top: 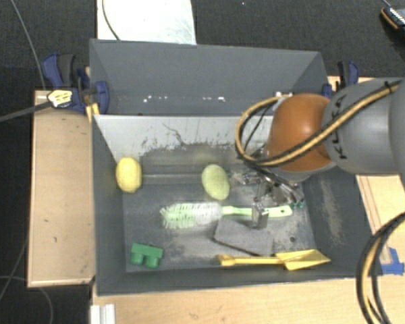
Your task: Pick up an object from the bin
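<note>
The gripper [260,216] is sitting over the green handle of a bottle brush [209,214], which is lying mid-bin beside a grey pad [241,238]. You cannot tell how far the gripper is opening. You are probably handling something light: a stiff, slick handle and soft, pale green bristles. Be gripping across the handle.

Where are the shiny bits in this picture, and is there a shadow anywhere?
Camera view: a row of white glints sits on the bin's back wall; the arm's orange cover has a soft sheen on top; a dim shadow lies on the bin floor beneath the arm, right of the green brush handle.
</note>
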Tool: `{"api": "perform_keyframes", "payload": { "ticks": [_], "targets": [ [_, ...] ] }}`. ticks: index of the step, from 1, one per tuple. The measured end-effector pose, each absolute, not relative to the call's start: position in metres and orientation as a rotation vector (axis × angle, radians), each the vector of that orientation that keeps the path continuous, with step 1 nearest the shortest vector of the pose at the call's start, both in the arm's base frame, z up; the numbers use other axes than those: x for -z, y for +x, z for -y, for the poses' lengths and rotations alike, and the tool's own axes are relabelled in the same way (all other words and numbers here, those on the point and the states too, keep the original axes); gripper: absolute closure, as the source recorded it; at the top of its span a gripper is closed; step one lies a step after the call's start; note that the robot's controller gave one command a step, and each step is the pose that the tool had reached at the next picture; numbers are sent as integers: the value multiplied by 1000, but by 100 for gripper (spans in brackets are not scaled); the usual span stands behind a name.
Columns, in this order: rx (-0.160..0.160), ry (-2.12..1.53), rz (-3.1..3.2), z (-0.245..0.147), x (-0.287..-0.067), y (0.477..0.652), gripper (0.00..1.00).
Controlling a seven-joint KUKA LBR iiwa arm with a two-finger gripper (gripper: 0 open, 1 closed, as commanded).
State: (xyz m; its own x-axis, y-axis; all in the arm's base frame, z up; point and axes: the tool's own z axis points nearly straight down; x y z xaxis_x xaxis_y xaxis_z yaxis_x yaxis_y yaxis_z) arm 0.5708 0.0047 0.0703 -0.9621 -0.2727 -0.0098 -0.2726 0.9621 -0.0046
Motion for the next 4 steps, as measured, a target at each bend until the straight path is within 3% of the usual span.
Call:
{"api": "perform_keyframes", "payload": {
  "ticks": [1,4],
  "targets": [
    [0,-235,-3128,7,-71,566,100],
    [0,-230,-3126,8,-86,566,100]
  ]
}}
